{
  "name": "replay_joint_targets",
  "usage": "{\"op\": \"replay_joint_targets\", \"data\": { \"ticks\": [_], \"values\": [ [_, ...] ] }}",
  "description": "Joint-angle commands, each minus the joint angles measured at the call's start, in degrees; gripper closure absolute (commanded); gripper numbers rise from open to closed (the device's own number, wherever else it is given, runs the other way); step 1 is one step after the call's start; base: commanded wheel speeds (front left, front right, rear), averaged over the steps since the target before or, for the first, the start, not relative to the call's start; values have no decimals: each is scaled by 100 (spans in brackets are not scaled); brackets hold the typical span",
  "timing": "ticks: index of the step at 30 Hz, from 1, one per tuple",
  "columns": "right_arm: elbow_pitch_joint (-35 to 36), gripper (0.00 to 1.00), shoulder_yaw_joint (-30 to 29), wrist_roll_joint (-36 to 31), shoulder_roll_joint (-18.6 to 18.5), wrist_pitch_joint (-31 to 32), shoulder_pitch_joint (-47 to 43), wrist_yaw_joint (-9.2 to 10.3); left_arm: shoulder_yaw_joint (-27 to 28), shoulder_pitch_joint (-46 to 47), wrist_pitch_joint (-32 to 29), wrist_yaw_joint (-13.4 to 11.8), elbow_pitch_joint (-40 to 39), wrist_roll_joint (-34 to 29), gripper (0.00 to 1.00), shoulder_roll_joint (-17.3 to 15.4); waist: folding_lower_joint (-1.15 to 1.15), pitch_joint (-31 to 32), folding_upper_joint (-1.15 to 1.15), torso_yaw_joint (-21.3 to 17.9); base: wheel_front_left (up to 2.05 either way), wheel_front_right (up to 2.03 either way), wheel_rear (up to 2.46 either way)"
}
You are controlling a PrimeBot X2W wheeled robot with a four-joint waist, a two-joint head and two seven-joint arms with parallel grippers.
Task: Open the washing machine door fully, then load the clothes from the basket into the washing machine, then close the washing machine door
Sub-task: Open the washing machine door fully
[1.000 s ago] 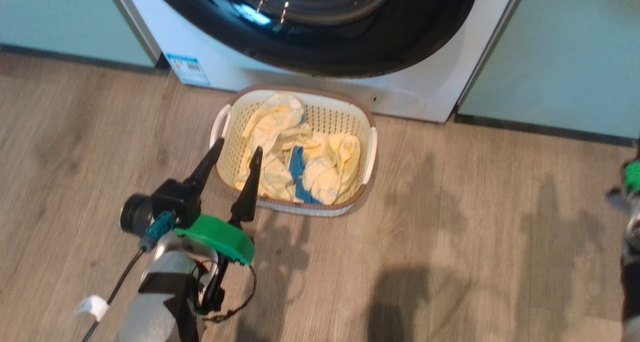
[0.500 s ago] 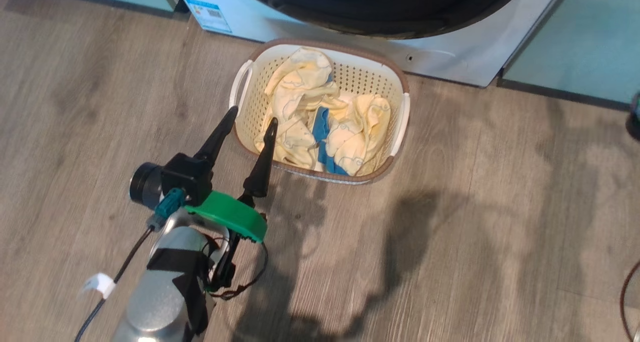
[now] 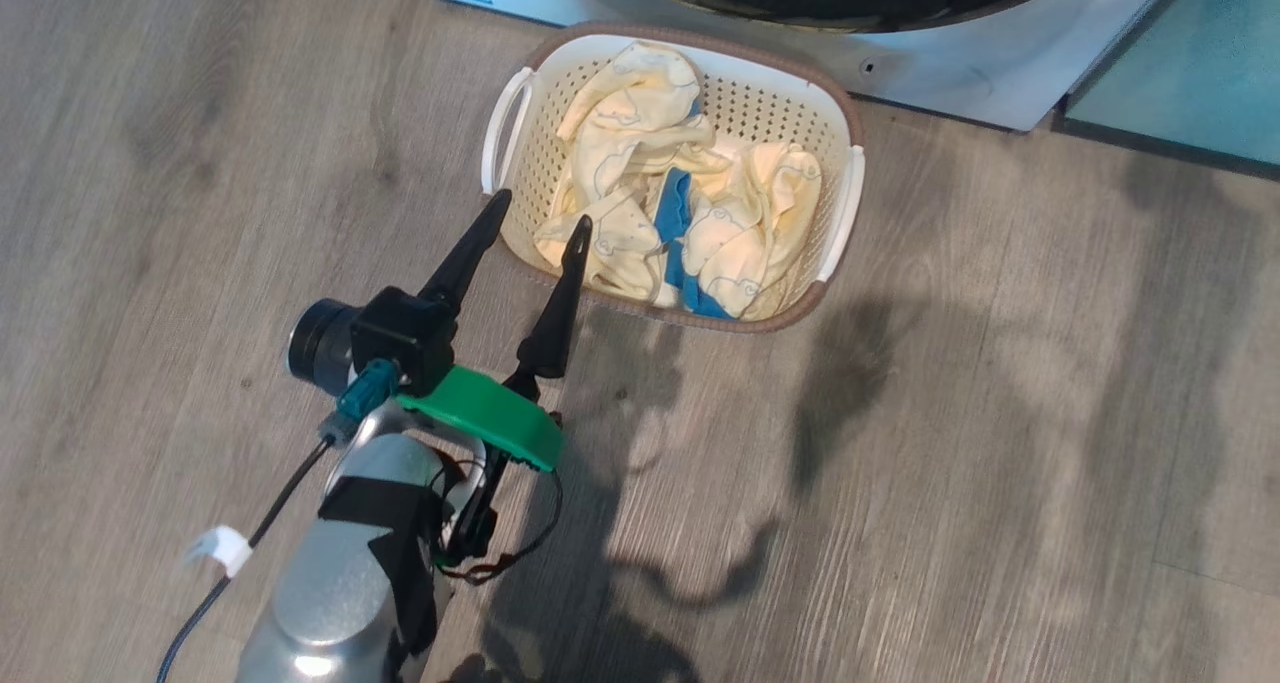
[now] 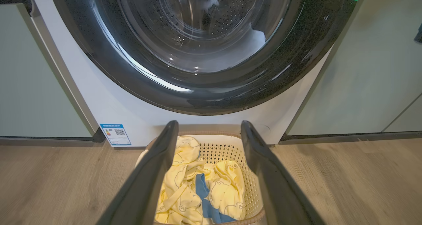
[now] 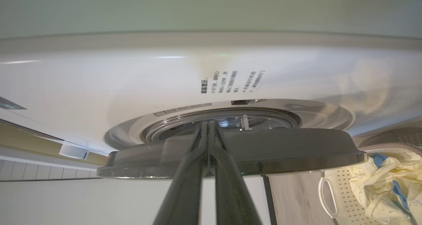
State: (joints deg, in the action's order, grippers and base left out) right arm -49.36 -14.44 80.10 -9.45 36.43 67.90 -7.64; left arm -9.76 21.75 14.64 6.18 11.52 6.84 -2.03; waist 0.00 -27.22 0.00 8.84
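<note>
Clothes look soft, light; you want a raised fold mid-heap; left pincer open, right pincer closed.

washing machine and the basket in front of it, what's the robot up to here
The robot seems to be working on the door. Its shut right gripper has its fingertips at the edge of the washing machine door, which looks to stand slightly off the washing machine. The open left gripper hovers by the basket on the floor, with the clothes lying in it.
</note>
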Motion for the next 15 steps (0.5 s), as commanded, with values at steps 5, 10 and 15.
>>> {"op": "replay_joint_targets", "data": {
  "ticks": [5, 10, 15],
  "values": [
    [47, 100, 206, -143, 41, 194, 667, 15, 64, 198, 36, -75, -208, 107, 0, -86, 0, -95, 0, 84, 0, 0, 0],
    [-79, 100, 351, -342, 110, 213, 953, 15, -34, 223, 36, -108, -187, 184, 0, -86, 0, -136, 0, 160, 0, 0, 0],
    [-294, 100, 464, -538, 178, 200, 1231, 15, -115, 263, 36, -132, -201, 221, 0, -85, 0, -205, 0, 243, 0, 0, 0]
  ]
}}
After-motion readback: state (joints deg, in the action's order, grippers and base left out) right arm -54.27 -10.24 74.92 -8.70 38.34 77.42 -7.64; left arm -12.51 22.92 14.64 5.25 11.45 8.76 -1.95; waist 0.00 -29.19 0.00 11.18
